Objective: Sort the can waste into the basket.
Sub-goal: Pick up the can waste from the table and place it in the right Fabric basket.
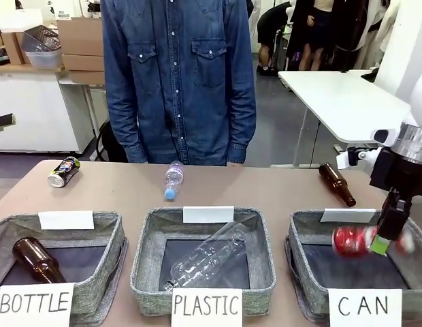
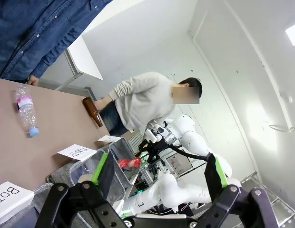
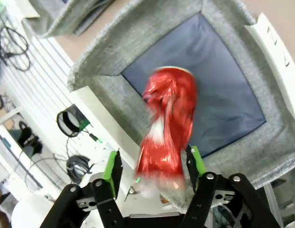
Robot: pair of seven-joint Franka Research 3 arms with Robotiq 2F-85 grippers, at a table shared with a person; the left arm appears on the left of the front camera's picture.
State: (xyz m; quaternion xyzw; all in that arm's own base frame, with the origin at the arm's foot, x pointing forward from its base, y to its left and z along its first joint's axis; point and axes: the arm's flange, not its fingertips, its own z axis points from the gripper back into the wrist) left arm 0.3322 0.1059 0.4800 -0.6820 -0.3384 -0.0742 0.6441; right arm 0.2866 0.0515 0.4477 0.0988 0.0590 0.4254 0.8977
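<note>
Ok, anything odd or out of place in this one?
The red can is crumpled and motion-blurred between the right gripper's open jaws, above the CAN basket. The dark can lies on its side on the table, at the opposite end from that basket.

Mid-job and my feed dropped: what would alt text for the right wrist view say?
A dented red can, motion-blurred, is between the right gripper's spread green-padded fingers, with a gap showing at one pad, seen against the dark bottom of a grey woven basket. A white sign stands on the basket's rim.
</note>
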